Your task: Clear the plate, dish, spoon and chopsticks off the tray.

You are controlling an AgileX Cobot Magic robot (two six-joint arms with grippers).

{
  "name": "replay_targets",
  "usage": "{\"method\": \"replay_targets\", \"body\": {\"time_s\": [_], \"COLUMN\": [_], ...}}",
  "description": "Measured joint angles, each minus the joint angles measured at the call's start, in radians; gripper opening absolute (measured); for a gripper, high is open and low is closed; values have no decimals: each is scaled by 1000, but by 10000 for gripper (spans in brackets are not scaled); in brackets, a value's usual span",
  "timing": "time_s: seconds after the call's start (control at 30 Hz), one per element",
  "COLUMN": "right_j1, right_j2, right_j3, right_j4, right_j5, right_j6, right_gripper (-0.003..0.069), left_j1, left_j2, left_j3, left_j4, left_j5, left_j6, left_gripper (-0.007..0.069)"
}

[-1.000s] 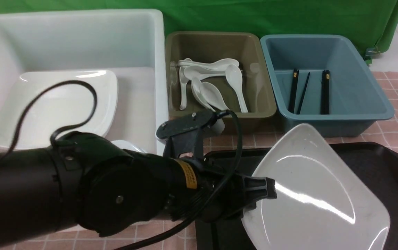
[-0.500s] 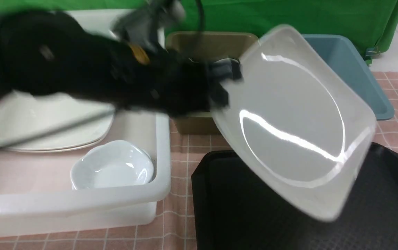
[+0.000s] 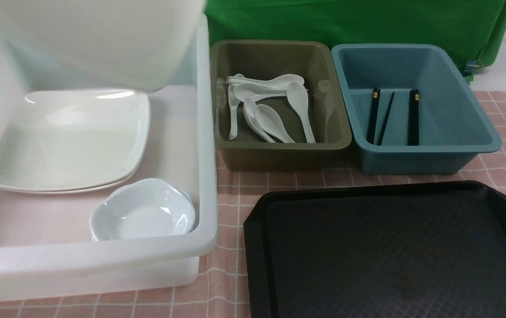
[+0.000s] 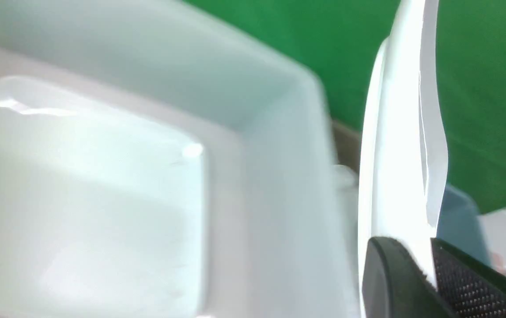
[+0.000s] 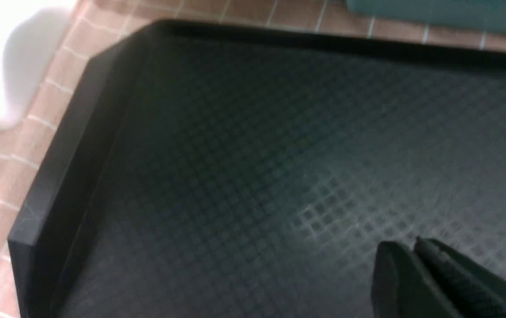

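The white square plate (image 3: 94, 39) hangs high over the back of the white tub (image 3: 103, 254); only its lower part shows in the front view. In the left wrist view my left gripper (image 4: 429, 265) is shut on the edge of the plate (image 4: 403, 154), seen edge-on. The black tray (image 3: 390, 256) is bare. My right gripper (image 5: 414, 249) is shut and empty well above the tray (image 5: 235, 154). The small dish (image 3: 142, 214) sits in the white tub's near corner. Several spoons (image 3: 270, 110) lie in the olive tub. Chopsticks (image 3: 413, 117) lie in the blue tub.
A stack of white square plates (image 3: 67, 141) lies in the white tub under the held plate. The olive tub (image 3: 279, 157) and the blue tub (image 3: 412, 161) stand side by side behind the tray. A pink checked cloth (image 3: 231, 247) covers the table.
My left arm has swung the plate up off the tray and to the left, over the white tub. The arm has left the front view.
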Motion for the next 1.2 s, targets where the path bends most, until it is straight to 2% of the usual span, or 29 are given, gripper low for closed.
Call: {"method": "replay_targets", "body": {"time_s": [0.1, 0.2, 0.5, 0.8, 1.1, 1.2], "right_j1": [0, 0, 0, 0, 0, 0], "right_j2": [26, 46, 49, 49, 49, 49], "right_j3": [0, 0, 0, 0, 0, 0], "right_j4": [0, 0, 3, 3, 3, 9], "right_j5": [3, 4, 4, 26, 26, 26], "right_j6": [11, 13, 13, 13, 13, 13], "right_gripper": [110, 115, 141, 169, 190, 195], "left_j1": [87, 113, 101, 64, 39, 38], "left_j2": [32, 77, 219, 286, 324, 327], "left_j3": [7, 52, 159, 196, 218, 218], "left_j4": [25, 37, 36, -48, 18, 18], "left_j5": [33, -3, -142, -224, -335, -333], "left_j6": [20, 41, 86, 152, 137, 131], "left_gripper": [22, 22, 23, 24, 30, 71]}}
